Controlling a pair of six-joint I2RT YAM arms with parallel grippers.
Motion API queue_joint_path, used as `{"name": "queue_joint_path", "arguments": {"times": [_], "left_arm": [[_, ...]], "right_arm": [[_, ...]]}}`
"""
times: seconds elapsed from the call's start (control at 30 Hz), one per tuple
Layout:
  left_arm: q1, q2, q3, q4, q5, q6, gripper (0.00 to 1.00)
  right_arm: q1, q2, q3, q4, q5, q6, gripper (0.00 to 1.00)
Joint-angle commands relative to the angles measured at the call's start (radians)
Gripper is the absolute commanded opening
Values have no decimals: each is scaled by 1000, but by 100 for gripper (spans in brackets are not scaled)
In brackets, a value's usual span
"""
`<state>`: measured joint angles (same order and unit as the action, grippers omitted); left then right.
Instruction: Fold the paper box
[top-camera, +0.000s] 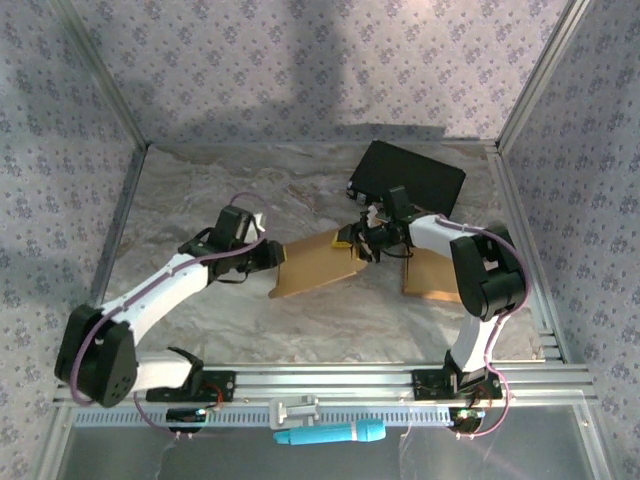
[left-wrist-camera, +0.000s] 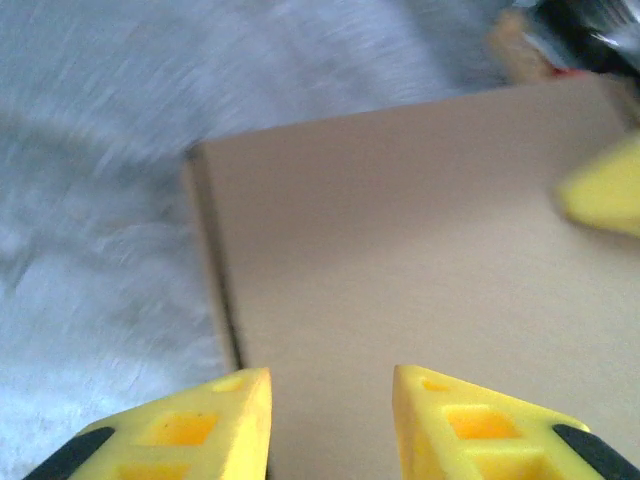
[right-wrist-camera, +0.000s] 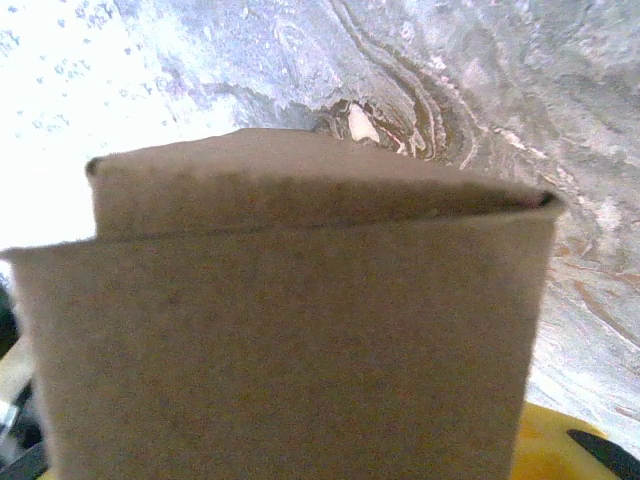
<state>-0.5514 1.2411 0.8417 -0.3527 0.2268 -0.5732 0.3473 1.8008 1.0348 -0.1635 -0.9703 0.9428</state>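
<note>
I see the paper box (top-camera: 315, 265) raised above the tabletop, light thin card that I judge bends easily, best taken by its end flaps; my left hand (left-wrist-camera: 330, 378) stands apart over one end, and whether the right hand (top-camera: 356, 243) is clamped I cannot tell.

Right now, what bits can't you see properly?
- Right wrist view: the paper box covers the right gripper; whether it grips is unclear.
- Left wrist view: blur smears the table; the bottom edge crops the left gripper.
- Top view: the black object is too dark to identify.
</note>
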Motion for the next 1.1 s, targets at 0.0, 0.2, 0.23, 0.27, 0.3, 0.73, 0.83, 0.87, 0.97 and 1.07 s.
{"name": "queue_joint_path", "arguments": {"times": [0.0,0.2,0.23,0.27,0.3,0.73,0.83,0.87,0.97,1.07], "left_arm": [[-151,-85,43,-64,-185,326,39],[-388,-143,64,-145,-267,728,52],[-401,-130,73,-171,-277,758,52],[-415,-116,81,-192,-293,794,53],[-427,-101,84,-203,-319,824,53],[-458,64,125,-120,-448,955,66],[-487,70,118,-113,-464,954,67],[-493,72,116,-116,-475,950,67],[-505,65,115,-130,-481,936,65],[-507,45,120,-158,-482,921,62]], "right_arm": [[-17,0,4,-22,0,110,42],[-54,6,33,-162,-16,186,42],[-61,6,37,-182,-20,195,43],[-65,6,43,-209,-24,199,43],[-70,6,51,-236,-28,200,42],[-79,15,86,-527,-110,125,43],[-77,22,80,-563,-139,130,42],[-75,19,83,-576,-140,128,42],[-67,4,86,-610,-136,141,44],[-39,-6,84,-653,-143,157,50]]}}
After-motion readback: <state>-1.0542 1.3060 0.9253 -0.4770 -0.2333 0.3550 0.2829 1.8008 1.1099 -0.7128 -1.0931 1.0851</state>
